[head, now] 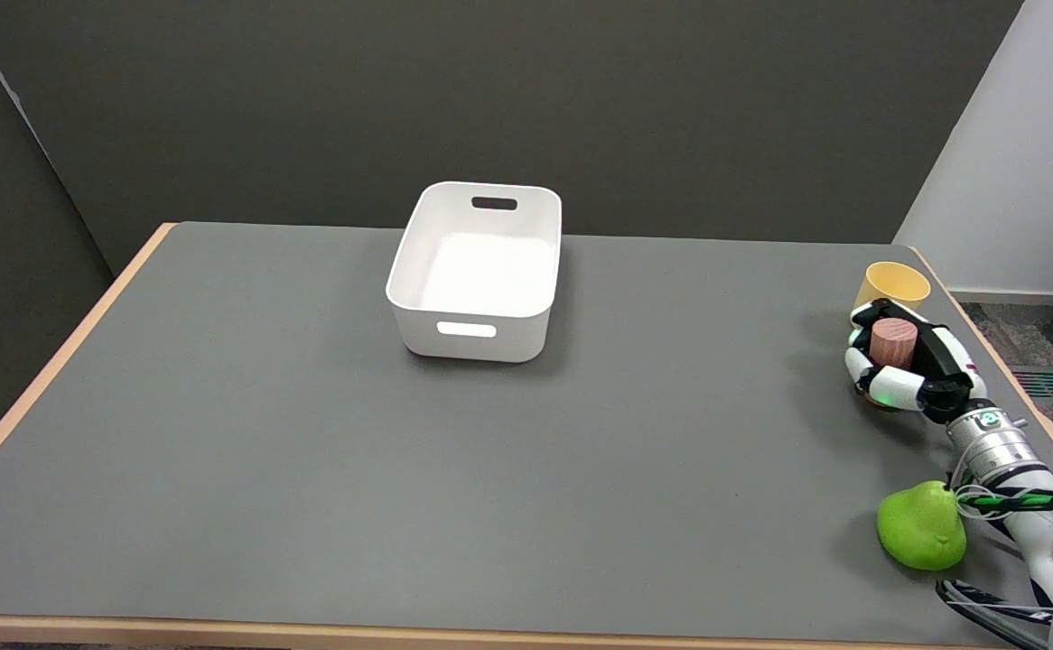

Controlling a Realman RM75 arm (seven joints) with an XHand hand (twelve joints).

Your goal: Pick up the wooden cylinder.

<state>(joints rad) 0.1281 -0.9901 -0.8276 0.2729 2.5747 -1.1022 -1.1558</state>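
Observation:
The wooden cylinder (893, 340) is a short, pinkish-brown block standing upright at the far right of the grey table (310, 451). My right hand (908, 363) wraps around it, fingers curled against its left and front sides and the palm to its right. Only the cylinder's top and upper side show; its base is hidden by the fingers, so I cannot tell whether it rests on the table or is lifted.
A yellow cup (892, 284) stands just behind the hand near the right edge. A green pear (922, 526) lies beside my forearm at the front right. A white bin (477, 269) with handle slots sits at the table's middle back.

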